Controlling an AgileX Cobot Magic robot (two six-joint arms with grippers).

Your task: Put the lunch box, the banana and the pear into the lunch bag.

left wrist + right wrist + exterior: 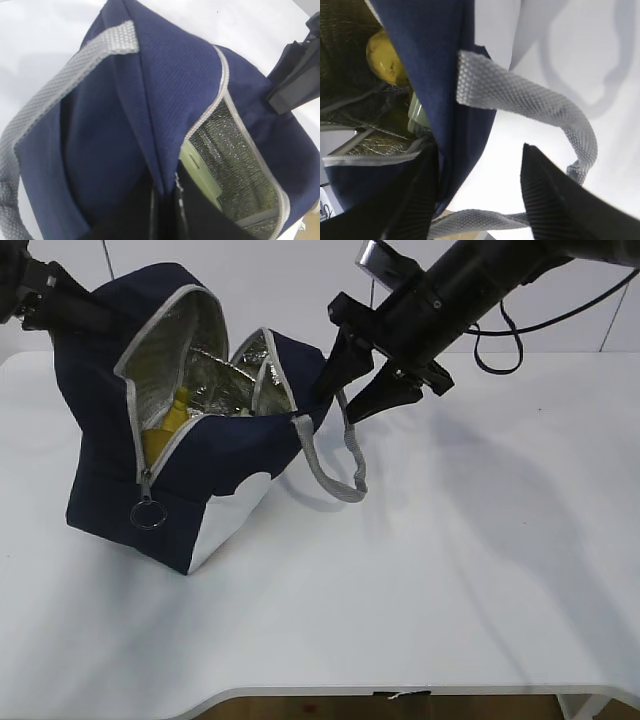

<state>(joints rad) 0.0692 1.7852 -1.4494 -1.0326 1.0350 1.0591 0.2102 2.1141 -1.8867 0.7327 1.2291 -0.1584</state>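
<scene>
Lunch bag: we see the boxy navy-blue fabric lunch bag (150, 480) with silver foil lining standing tilted on the white table (450, 560), its zipper undone and its mouth gaping toward the right arm.
Lunch box: the pale green snap-on lid of the small clear lunch box (200, 172) shows inside the bag, against the foil.
Banana: we take the yellow shape (165, 425) poking up inside the opening, seen from outside, to be the curved ripe banana; it is in the bag.
Pear: a rounded yellow, speckled fruit (385, 57) lies inside, above the box; we judge it the small pear, though only part shows.
Zipper pull: the grey ring pull (148, 512) hangs at the low end of the open zipper.
Handle: one grey webbing handle (335, 465) droops off the bag's right side, just beside the right claw.
Left gripper: its fingers (165, 215) are pinched together on the bag's upper fabric edge, holding the flap raised.
Right gripper (362, 380): jaws apart at the bag's right rim, one finger (415, 200) by the wall, clamped on nothing.
Progress: we judge all three items to be inside.
Risk: the open fingers could snag the handle and drag the tilted bag over.
Risk: letting go of the flap abruptly could tip the bag and spill the fruit.
</scene>
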